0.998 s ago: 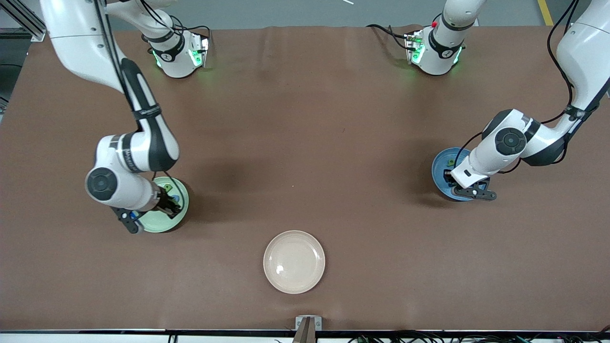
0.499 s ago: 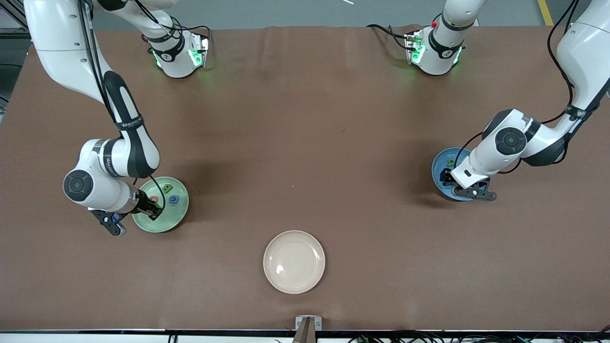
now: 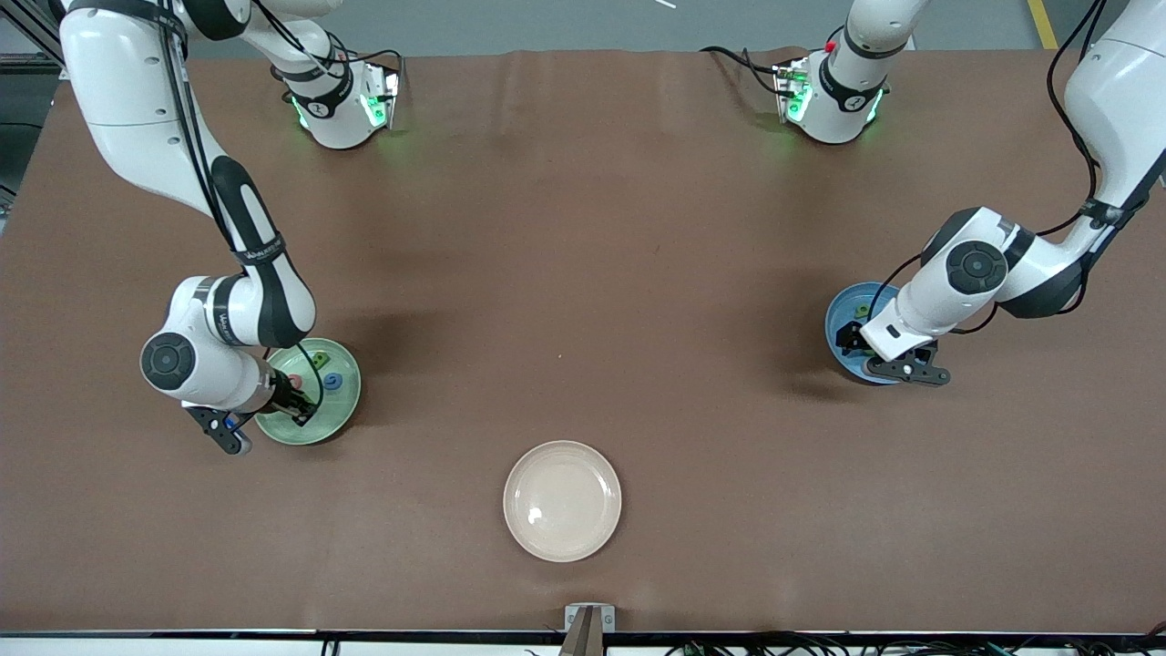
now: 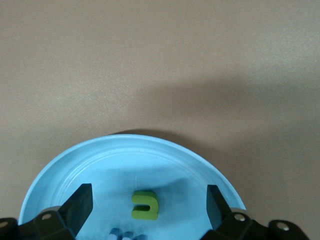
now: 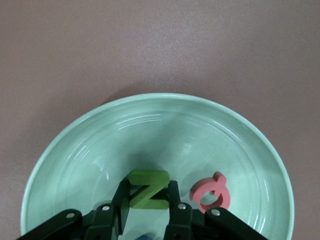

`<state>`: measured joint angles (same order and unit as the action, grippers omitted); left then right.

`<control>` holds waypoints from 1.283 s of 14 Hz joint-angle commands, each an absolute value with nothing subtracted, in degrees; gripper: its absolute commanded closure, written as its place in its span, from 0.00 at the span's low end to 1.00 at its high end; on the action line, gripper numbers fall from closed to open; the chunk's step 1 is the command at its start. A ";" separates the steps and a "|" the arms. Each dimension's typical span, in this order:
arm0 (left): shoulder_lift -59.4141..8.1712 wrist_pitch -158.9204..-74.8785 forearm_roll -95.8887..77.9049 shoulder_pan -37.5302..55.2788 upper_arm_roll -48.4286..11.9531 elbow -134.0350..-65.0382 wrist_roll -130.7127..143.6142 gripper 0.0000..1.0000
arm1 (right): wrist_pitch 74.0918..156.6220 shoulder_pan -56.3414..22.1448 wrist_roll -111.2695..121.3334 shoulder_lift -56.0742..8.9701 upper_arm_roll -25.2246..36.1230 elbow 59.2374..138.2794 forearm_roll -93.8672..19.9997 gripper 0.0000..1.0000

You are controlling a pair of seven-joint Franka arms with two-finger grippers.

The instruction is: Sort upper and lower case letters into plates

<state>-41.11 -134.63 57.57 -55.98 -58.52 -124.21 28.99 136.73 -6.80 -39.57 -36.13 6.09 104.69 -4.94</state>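
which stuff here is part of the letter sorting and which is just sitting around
In the job:
- mint green plate, holding the red letter
- green Z, in the right gripper
- sky blue plate, with a green letter under the open left gripper

Lying about:
- cream plate

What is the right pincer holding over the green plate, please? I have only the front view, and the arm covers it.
Observer: The right wrist view shows the right pincer shut on a green Z over the green plate. A red letter lies in the plate beside it.
Operator: Thank you. Is the left pincer holding anything over the blue plate?
Observer: No. In the left wrist view the left pincer is open and empty over the blue plate. A small green letter lies flat in the plate between its fingers.
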 commanded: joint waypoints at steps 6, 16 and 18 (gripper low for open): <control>-38.41 -128.41 57.66 -58.27 -60.91 -123.93 28.13 0.01 | 136.85 -6.42 -39.02 -36.21 5.10 104.94 -5.98 0.93; -34.46 -107.70 32.90 -60.56 -64.69 -109.98 6.09 0.01 | 113.42 -5.72 -21.69 -32.26 5.53 93.46 -4.75 0.00; -33.14 -101.72 28.41 -59.86 -64.60 -105.32 2.65 0.01 | 105.33 -3.35 -11.30 -31.73 5.71 88.18 -4.66 0.00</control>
<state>-35.84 -107.31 32.88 -60.64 -64.49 -109.31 6.23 111.62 -6.26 -20.58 -33.22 6.25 92.09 -5.13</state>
